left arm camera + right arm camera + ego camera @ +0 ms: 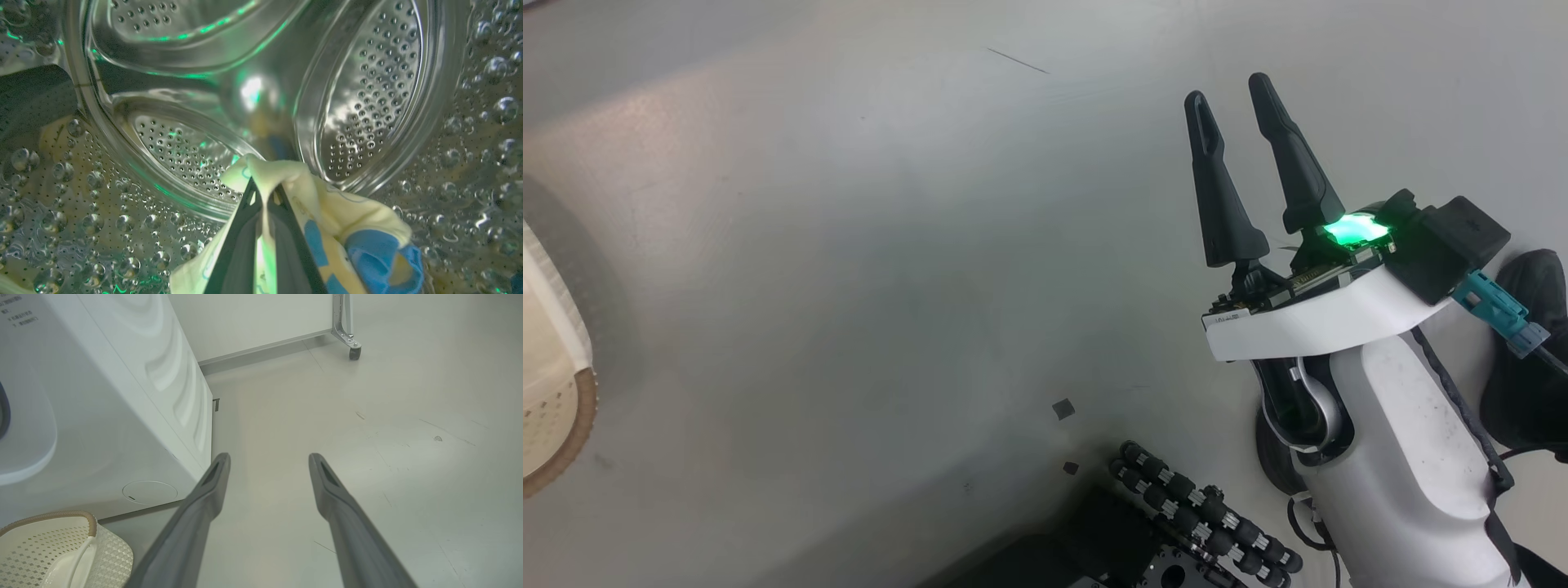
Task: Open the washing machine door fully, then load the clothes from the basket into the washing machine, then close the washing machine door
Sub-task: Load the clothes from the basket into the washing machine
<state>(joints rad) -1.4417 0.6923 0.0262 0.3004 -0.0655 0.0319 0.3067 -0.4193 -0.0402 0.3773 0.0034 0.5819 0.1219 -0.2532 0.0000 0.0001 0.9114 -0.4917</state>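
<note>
In the left wrist view my left gripper [265,192] is inside the perforated steel drum [367,94] of the washing machine, shut on the clothes [347,216], pale yellow fabric with blue trim that bunches over the fingers. My right gripper [1231,91] hangs open over bare floor in the head view, fingers apart with nothing between them. The right wrist view has the right gripper [269,458] beside the washing machine [102,396], white, at the left. The basket [53,547] sits at that view's lower left, and its rim [556,408] shows at the head view's left edge. The door is out of view.
Grey floor [890,245] spreads across the head view. My dark wheeled base [1176,523] shows at the bottom. A metal frame leg on a caster [347,339] stands near the far wall in the right wrist view.
</note>
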